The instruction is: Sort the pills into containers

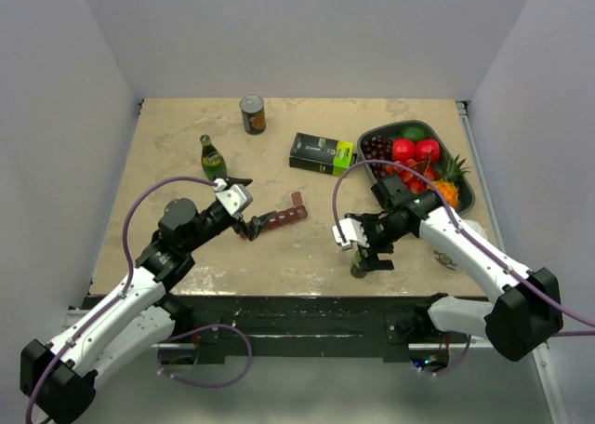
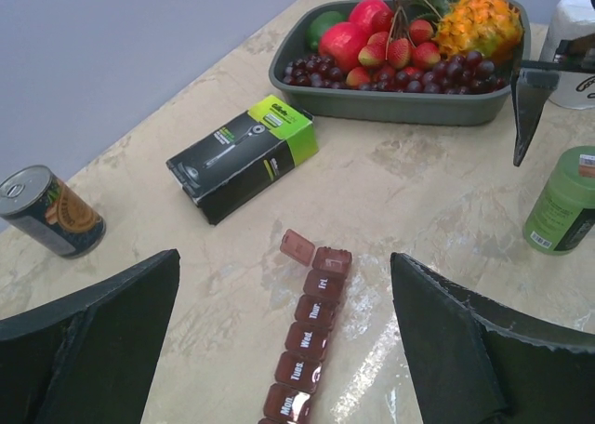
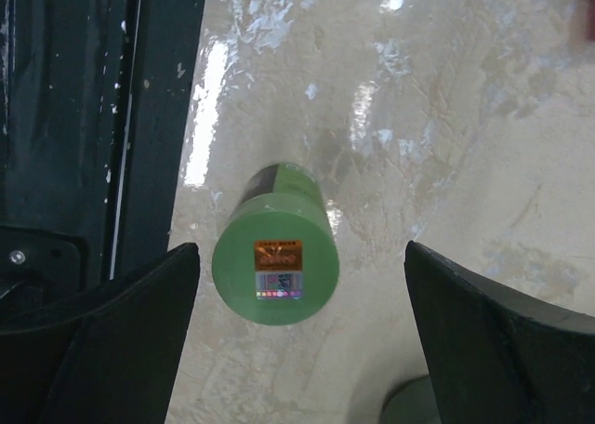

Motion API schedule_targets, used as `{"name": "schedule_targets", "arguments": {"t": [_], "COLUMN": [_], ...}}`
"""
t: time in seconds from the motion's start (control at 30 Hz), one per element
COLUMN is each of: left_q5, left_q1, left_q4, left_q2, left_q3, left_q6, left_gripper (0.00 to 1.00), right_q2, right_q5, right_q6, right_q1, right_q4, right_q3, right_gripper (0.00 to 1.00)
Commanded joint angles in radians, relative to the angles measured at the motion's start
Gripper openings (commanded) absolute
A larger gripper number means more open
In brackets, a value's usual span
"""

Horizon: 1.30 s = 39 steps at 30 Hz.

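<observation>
The containers are one maroon strip (image 2: 311, 336) of small day-labelled compartments, lying flat on the table (image 1: 282, 217). The lid (image 2: 297, 246) at its far end stands open. My left gripper (image 2: 284, 289) hangs open over the strip's near part without touching it, at the strip's left end in the top view (image 1: 251, 208). A green bottle (image 3: 275, 268) with a stickered cap stands upright near the table's front edge (image 1: 359, 268). My right gripper (image 3: 302, 257) is open above the bottle, one finger on each side, apart from it. No pills show.
A black-and-lime box (image 1: 322, 153) lies behind the strip. The dark fruit tray (image 1: 468, 190) is at the back right, and a can (image 1: 253, 113) and a green glass bottle (image 1: 213, 157) at the back left. The dark table edge (image 3: 93, 117) runs just in front of the green bottle.
</observation>
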Motion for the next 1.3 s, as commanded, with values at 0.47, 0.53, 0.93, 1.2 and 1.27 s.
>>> {"name": "schedule_targets", "arguments": {"t": [0.47,0.53,0.93,1.2,1.27], "left_q5": [0.164,0.231,0.187,-0.087,-0.129], "left_q1": [0.004,0.002,-0.208,-0.320,-0.335], "left_q4": [0.059,0.088,0.370,0.550,0.561], "left_q2": [0.078,0.095,0.223,0.408,0.436], "left_q3": [0.007,-0.003,-0.114,-0.093,-0.077], "left_q6": [-0.068,-0.056,0.049,0.052,0.044], "left_gripper": [1.00,1.00,0.97,0.98,0.98], "right_q2": [-0.012,0.006,0.261,0.269,0.261], "right_q5": [0.022,0.007,-0.283,-0.291,-0.296], "right_q6": [0.137,0.197,0.656,0.745,0.757], "right_q1": [0.060,0.060,0.037,0.038,0.037], "right_q4": [0.054,0.058,0.166,0.262,0.279], "right_q3": [0.000,0.038,0.403,0.385,0.374], "right_gripper": [0.28,0.13,0.06,0.03,0.03]}}
